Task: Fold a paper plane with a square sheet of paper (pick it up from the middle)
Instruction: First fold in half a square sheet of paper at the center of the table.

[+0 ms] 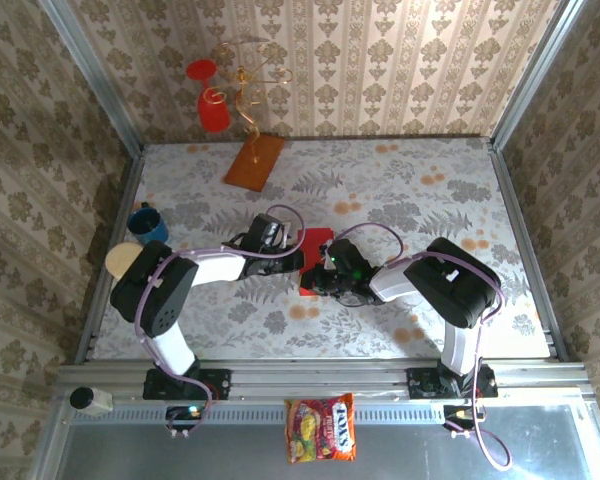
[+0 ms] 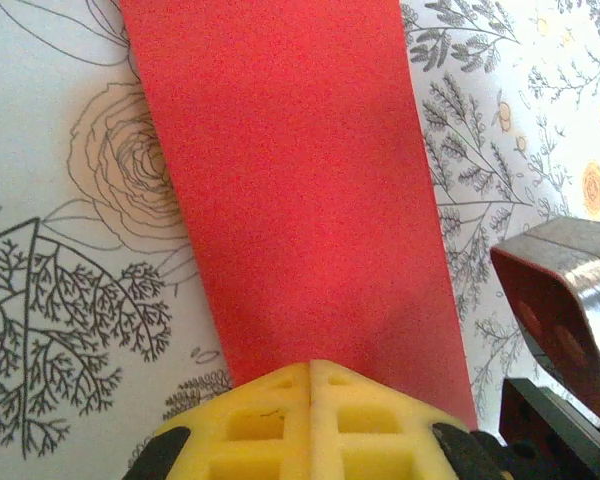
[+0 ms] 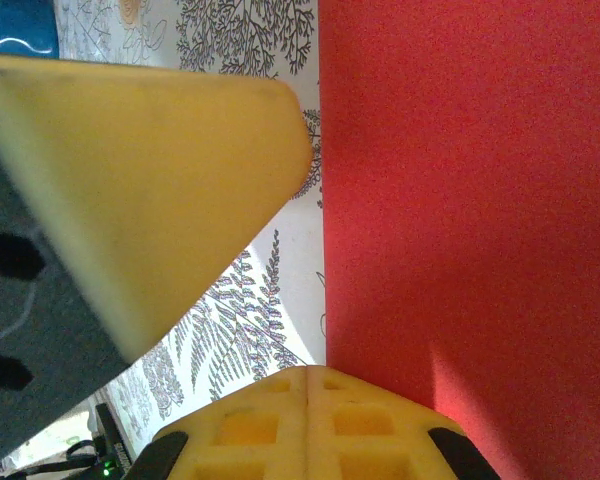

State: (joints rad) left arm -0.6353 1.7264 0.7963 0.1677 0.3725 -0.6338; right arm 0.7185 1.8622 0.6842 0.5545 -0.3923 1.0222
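So your square sheet of paper (image 2: 280, 180) lies flat arm-side of the orange-brown board (image 1: 254, 161), left gripper (image 2: 310, 368) and right gripper (image 3: 307, 372) both pressed together, tips at its edges, probably pinning a crease.

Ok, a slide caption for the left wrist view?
Left arm's shut yellow fingers at the near edge of a flat bright red paper sheet on a floral tablecloth.

Top external view: high behind the arm bases, looking down on the whole table (image 1: 460, 200). The 2 wrist views: very close, facing down onto the red paper (image 1: 318, 242), which all 3 views share.
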